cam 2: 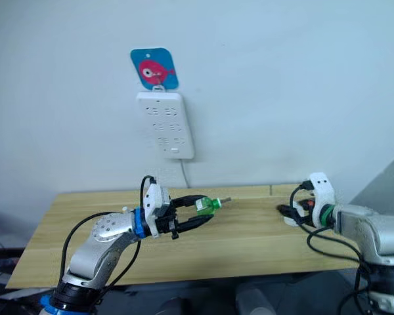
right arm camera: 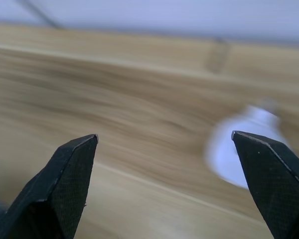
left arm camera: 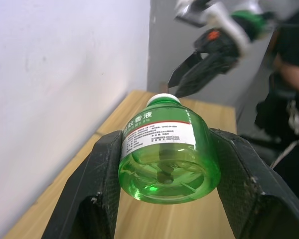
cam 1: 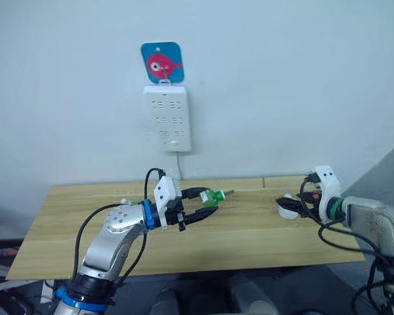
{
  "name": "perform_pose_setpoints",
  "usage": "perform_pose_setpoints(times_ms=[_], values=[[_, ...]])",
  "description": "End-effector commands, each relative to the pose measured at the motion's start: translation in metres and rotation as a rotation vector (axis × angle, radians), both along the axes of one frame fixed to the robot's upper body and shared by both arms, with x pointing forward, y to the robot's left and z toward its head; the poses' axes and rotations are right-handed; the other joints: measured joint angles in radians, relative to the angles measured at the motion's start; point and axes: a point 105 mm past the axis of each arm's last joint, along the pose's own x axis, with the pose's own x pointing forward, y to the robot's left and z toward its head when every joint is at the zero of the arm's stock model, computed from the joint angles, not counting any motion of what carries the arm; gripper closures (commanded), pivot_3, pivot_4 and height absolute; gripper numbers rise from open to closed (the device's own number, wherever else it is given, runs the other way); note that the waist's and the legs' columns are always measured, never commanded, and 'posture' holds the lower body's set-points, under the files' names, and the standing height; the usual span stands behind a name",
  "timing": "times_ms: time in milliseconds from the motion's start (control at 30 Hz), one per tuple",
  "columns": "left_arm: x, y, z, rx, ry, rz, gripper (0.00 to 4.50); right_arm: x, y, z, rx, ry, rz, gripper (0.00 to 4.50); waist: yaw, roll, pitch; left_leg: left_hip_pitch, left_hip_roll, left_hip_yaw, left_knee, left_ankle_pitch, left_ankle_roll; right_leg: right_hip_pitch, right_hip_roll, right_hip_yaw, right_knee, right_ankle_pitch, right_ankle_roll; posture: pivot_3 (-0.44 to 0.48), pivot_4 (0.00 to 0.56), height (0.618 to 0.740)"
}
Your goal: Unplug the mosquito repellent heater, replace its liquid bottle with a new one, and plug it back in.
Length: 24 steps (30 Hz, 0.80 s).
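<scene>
My left gripper (cam 1: 209,201) is shut on a small translucent green bottle (cam 1: 213,197) with a white cap, and holds it on its side above the middle of the wooden table (cam 1: 249,236). In the left wrist view the bottle (left arm camera: 167,154) sits squarely between both black fingers (left arm camera: 99,189). The white mosquito repellent heater (cam 1: 287,212) lies on the table at the right. My right gripper (right arm camera: 164,142) moves open well above the table, and the heater (right arm camera: 241,149) shows blurred close to one of its fingers, not between them.
A tall white multi-socket strip (cam 1: 167,118) hangs on the wall behind the table, under a blue tag with a red fish (cam 1: 162,63). Its cord (cam 1: 178,164) drops to the table's back edge. A grey surface (cam 1: 387,177) rises at the far right.
</scene>
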Motion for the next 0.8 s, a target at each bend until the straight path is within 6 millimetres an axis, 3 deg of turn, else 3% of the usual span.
perform_pose_setpoints(times_ms=[33, 200, 367, 533, 767, 800], values=[[0.007, -0.002, 0.024, -0.151, 0.046, 0.042, 2.25, -0.026, 0.037, 0.042, 0.247, -0.168, 0.136, 0.0, -0.008, 0.0, -0.001, 0.0, 0.0, 0.0, 0.0, 0.0, 0.0, 0.0, 0.0, 0.0, 0.001, 0.0, 0.0, -0.236, 0.078, 0.74], [0.01, -0.007, 0.036, -0.167, -0.053, 0.071, 2.25, -0.04, 0.07, 0.056, 0.521, -0.107, 0.221, 0.0, -0.023, -0.001, -0.004, 0.0, -0.001, 0.0, 0.001, 0.0, 0.0, 0.001, 0.0, 0.001, 0.001, 0.001, 0.001, -0.247, 0.071, 0.74], [0.007, -0.015, 0.043, -0.181, -0.093, 0.061, 2.25, -0.024, 0.094, 0.057, 0.602, -0.067, 0.179, 0.0, -0.041, -0.001, -0.005, 0.0, -0.001, 0.0, 0.001, 0.0, 0.0, 0.0, 0.0, 0.001, 0.001, 0.001, 0.001, -0.234, 0.066, 0.74], [0.009, -0.019, 0.048, -0.183, -0.131, 0.068, 2.25, -0.005, 0.108, 0.067, 0.69, -0.067, 0.13, 0.0, -0.042, -0.001, -0.006, 0.0, -0.001, 0.0, 0.0, 0.0, 0.0, 0.0, 0.0, 0.001, 0.001, 0.001, 0.001, -0.217, 0.063, 0.74], [0.01, -0.019, 0.051, -0.187, -0.145, 0.088, 2.25, -0.001, 0.117, 0.071, 0.753, -0.041, 0.14, 0.0, -0.041, -0.001, -0.006, -0.002, -0.001, -0.001, 0.0, 0.0, 0.0, -0.001, 0.0, 0.0, 0.0, 0.001, 0.001, -0.205, 0.058, 0.74], [0.01, -0.019, 0.052, -0.187, -0.148, 0.092, 2.25, -0.001, 0.118, 0.071, 0.756, -0.035, 0.143, 0.17, -0.041, -0.001, -0.006, -0.002, -0.001, -0.001, 0.0, 0.0, 0.0, -0.001, 0.0, 0.0, 0.001, 0.001, 0.001, -0.205, 0.058, 0.74]])
